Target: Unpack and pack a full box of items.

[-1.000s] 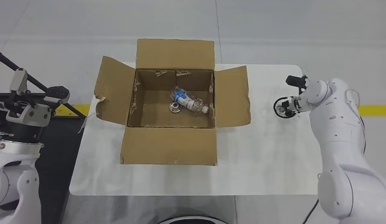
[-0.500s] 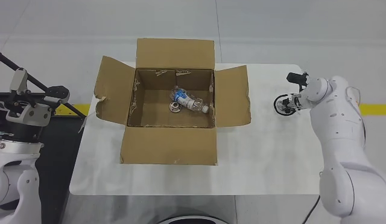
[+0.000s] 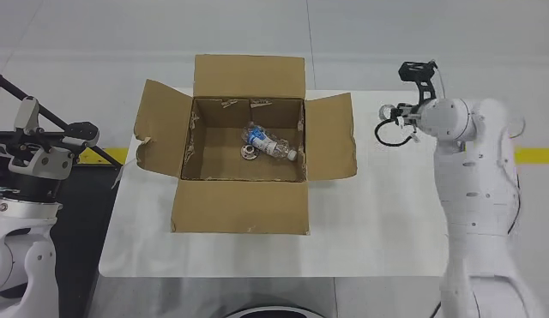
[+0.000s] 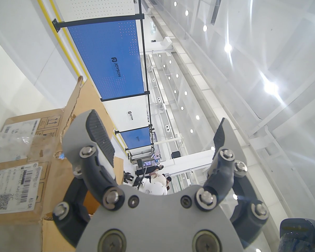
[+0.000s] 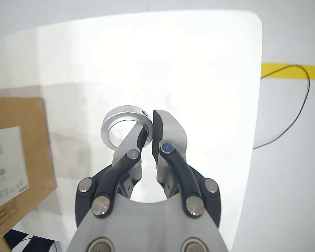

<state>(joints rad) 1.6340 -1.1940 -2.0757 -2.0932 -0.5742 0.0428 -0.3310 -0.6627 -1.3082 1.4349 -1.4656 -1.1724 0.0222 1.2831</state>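
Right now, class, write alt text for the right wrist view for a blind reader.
The right gripper pinches the wall of a metal ring, one of its fingers inside the ring and one outside, over a white table. A cardboard box sits at the view's edge, and a yellow floor line runs beyond the table.

Brown box (image 3: 240, 207), silver ring (image 5: 123, 111) (shiny), white table (image 3: 377, 224)
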